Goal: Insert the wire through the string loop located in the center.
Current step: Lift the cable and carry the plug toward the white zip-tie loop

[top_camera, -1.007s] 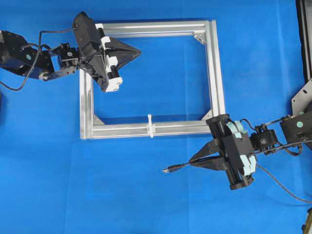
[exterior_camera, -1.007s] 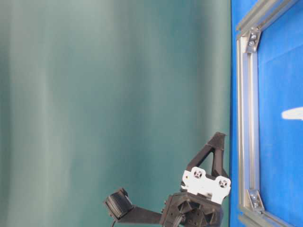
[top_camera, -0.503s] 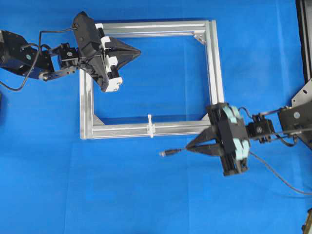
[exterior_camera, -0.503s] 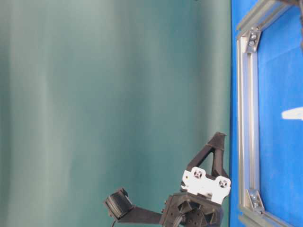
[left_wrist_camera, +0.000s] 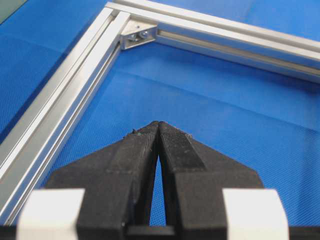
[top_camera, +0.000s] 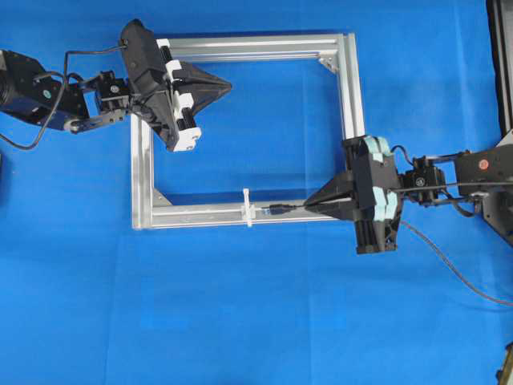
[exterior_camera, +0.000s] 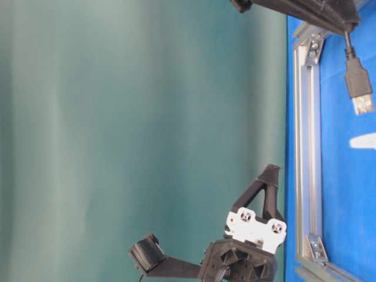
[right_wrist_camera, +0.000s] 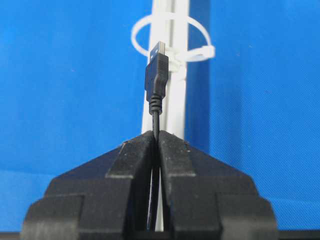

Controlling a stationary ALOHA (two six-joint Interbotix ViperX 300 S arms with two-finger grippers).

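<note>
The wire (top_camera: 282, 210) lies along the frame's (top_camera: 200, 215) near rail, its tip just right of the string loop (top_camera: 248, 208).

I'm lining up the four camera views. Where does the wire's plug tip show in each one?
Overhead exterior: plug tip over the frame's lower rail, just right of the string loop.
Table-level exterior: upper right, hanging beside the rail.
Left wrist: not in view.
Right wrist: upper centre, in front of the loop.
Shared landmark: the silver frame.

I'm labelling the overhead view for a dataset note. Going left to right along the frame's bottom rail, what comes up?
Frame's bottom-left corner → string loop → wire's plug tip → right gripper, jaws shut on the wire → wire trailing off to the right.
</note>
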